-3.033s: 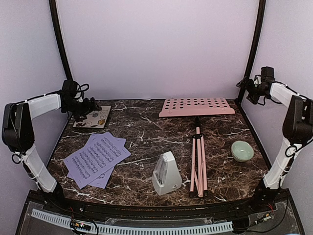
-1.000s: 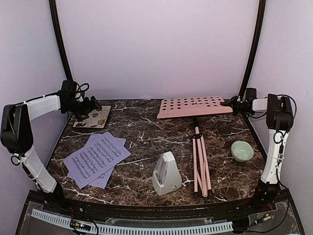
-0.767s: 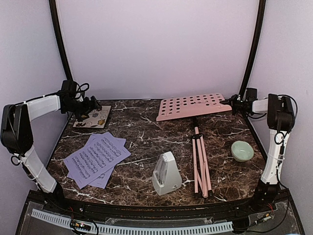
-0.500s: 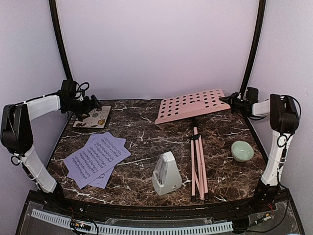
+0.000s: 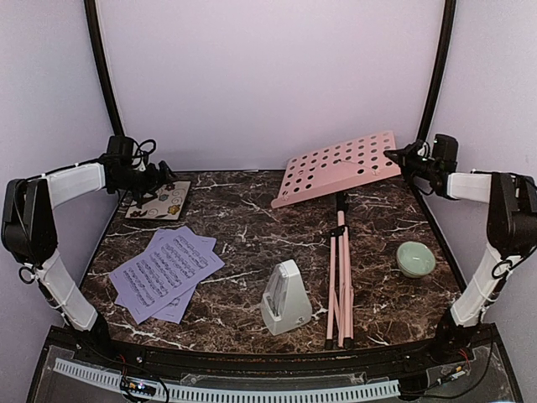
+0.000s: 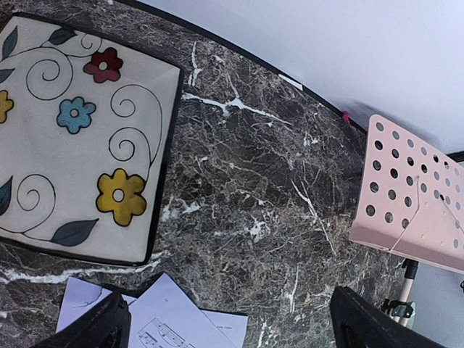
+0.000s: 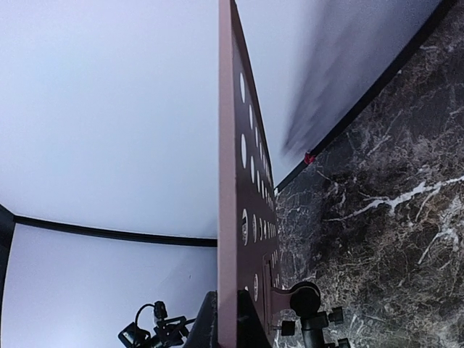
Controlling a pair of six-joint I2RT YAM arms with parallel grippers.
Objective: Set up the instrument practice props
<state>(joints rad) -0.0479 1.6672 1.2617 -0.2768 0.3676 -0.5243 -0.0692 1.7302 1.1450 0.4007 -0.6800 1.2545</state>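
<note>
Top external: the right pincer (image 5: pixel 401 158) clamps the tilted perforated desk of the pink tripod music stand (image 5: pixel 340 168) at the worktop's (image 5: pixel 252 227) far right corner, its legs lying folded. Standing it up seems in hand; next, the legs need spreading. The left pincer (image 5: pixel 164 175) gapes at the far left corner.
</note>
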